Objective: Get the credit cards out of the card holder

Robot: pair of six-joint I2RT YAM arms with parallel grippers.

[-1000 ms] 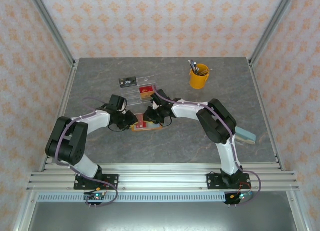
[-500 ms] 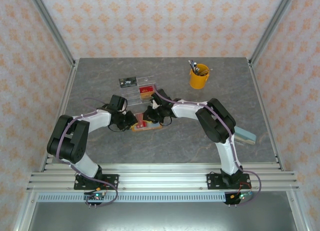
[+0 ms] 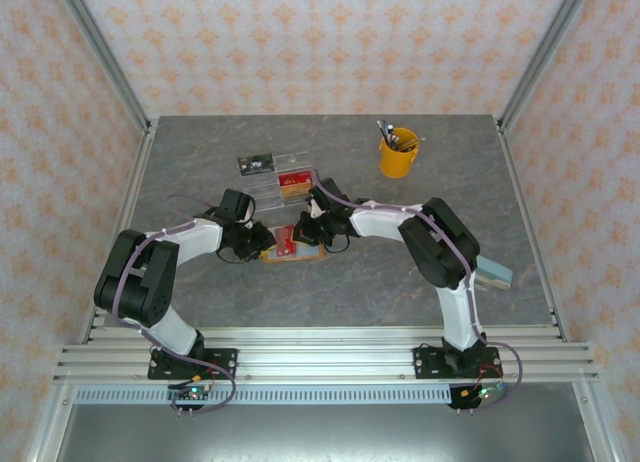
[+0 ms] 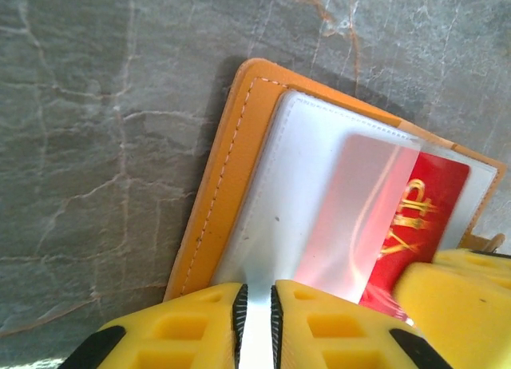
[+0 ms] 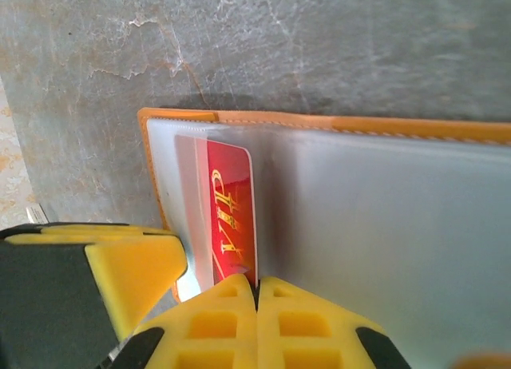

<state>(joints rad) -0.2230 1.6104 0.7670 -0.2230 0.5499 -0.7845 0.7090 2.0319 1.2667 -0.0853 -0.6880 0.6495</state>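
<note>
On grey marbled stone-look table (image 3: 200,152): clear acrylic compartmented tray (image 3: 262,185), red item inside, just behind both grippers; yellow cup (image 3: 398,154) of pens, well apart toward the far right. Open orange-tan leather card holder (image 3: 300,256) lies flat mid-table. Left gripper (image 4: 257,317) jaws are slightly open over its clear sleeve. Right gripper (image 5: 257,301) jaws clamp red plastic card (image 5: 231,217), partly out of its pocket. Wrist views add gold "VIP" lettering.

right gripper (image 5: 257,285) pulled rightward, red card (image 5: 231,217) slid further out of card holder (image 5: 359,126)
</note>
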